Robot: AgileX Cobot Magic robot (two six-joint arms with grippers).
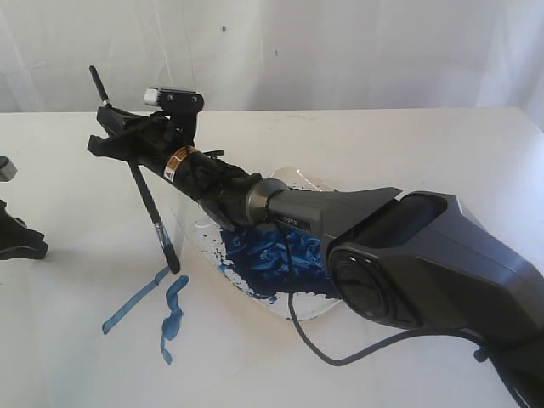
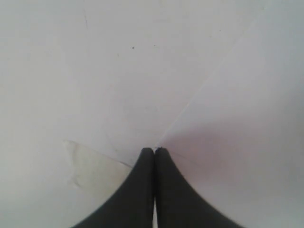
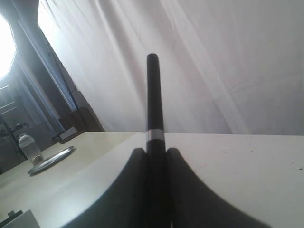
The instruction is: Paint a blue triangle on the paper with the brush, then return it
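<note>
My right gripper (image 1: 115,134) reaches across from the lower right and is shut on the black handle of the brush (image 1: 153,212). The brush slants down, and its tip (image 1: 175,265) is at the paper (image 1: 76,289), just above two streaky blue strokes (image 1: 136,299) of the triangle. The second stroke (image 1: 172,319) runs down beside the first. In the right wrist view the handle (image 3: 153,90) stands up between the shut jaws of my right gripper (image 3: 155,151). My left gripper (image 1: 21,240) rests at the far left. The left wrist view shows my left gripper (image 2: 154,150) shut on nothing, above the white surface.
A clear dish (image 1: 316,184) smeared with dark blue paint (image 1: 268,255) lies under my right arm. A black cable (image 1: 340,357) loops over the table near the front. A white cloth backdrop (image 1: 340,51) hangs behind. A metal plate (image 3: 50,160) and small bottle (image 3: 29,147) are off to one side.
</note>
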